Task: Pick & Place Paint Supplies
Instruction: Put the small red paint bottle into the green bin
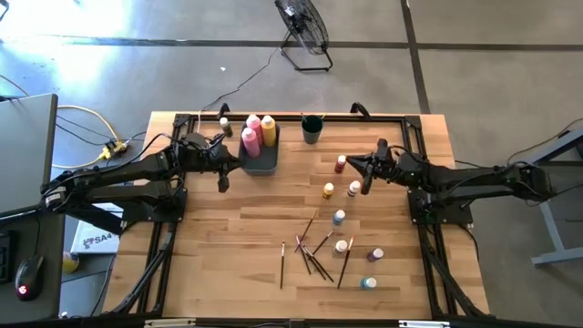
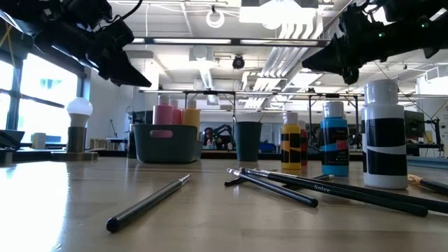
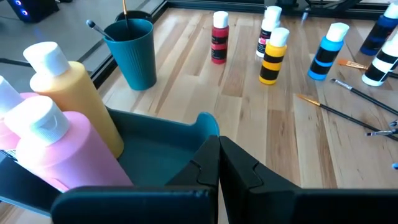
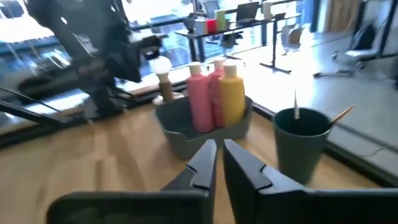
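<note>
Only overhead: teal-labelled bottle (image 1: 368, 282).

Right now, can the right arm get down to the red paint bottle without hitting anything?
Probably yes. The right claw hangs in the air next to the red paint bottle, with nothing between them. The yellow bottle stands close by, so come down carefully.

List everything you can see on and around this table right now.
dark grey plastic bin: one, table's back, left of centre
tall squeeze bottles: two pink, one yellow, in bin
teal cup: one, right of bin, brushes inside
small white-capped paint bottles: seven, mixed colours, right half
thin dark-handled paintbrushes: several, loose, centre front
white knob on tan base: one, left of bin
black floor fan: one, beyond table
left hand: shut, by bin
right hand: shut, empty, over small bottles
</note>
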### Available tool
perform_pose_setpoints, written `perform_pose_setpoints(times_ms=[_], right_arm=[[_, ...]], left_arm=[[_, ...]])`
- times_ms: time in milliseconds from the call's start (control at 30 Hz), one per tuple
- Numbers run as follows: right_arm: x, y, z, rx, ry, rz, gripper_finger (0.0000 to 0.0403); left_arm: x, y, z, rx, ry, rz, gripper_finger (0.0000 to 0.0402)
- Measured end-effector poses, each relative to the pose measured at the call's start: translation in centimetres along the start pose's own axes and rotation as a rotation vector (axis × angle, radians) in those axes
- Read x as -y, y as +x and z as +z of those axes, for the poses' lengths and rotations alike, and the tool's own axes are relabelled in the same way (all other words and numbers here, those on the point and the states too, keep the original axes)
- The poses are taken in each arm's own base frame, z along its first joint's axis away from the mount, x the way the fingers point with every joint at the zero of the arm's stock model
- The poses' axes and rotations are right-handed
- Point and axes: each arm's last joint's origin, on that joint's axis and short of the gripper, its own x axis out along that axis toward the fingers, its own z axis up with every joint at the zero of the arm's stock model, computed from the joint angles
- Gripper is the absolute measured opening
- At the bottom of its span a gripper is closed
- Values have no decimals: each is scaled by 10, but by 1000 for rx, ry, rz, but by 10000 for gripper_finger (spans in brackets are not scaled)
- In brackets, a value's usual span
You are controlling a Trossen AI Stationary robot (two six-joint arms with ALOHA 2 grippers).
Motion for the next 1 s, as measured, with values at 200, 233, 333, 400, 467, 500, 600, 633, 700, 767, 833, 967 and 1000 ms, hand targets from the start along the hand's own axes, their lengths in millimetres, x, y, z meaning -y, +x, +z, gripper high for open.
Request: perform_pose_setpoints(times_ms=[200,233,333,400,467,500,600,633,700,767,833,967,1000], right_arm=[[3,9,-10,-45,-47,-124,111],[3,10,-12,-55,-51,-134,128],[4,14,-17,-81,-53,-157,175],[4,16,-19,-91,-33,-186,200],[5,18,-21,-96,-3,-212,221],[6,19,-22,-99,16,-219,229],[8,24,-19,-107,89,-244,245],[9,27,-17,-122,99,-248,247],[8,34,-13,-175,88,-256,249],[6,41,-7,-239,61,-277,246],[4,47,-2,-304,36,-296,241],[0,57,8,-406,15,-314,233],[-1,60,11,-430,20,-312,233]], left_arm=[[0,0,0,0,0,0,0],[0,0,0,0,0,0,0],[0,0,0,-1,0,0,0],[0,0,0,0,0,0,0],[0,0,0,-1,0,0,0],[0,0,0,-1,0,0,0],[0,0,0,2,0,0,0],[0,0,0,3,0,0,0],[0,0,0,4,0,0,0],[0,0,0,4,0,1,0],[0,0,0,4,0,0,0],[0,0,0,4,0,0,0],[0,0,0,4,0,0,0]])
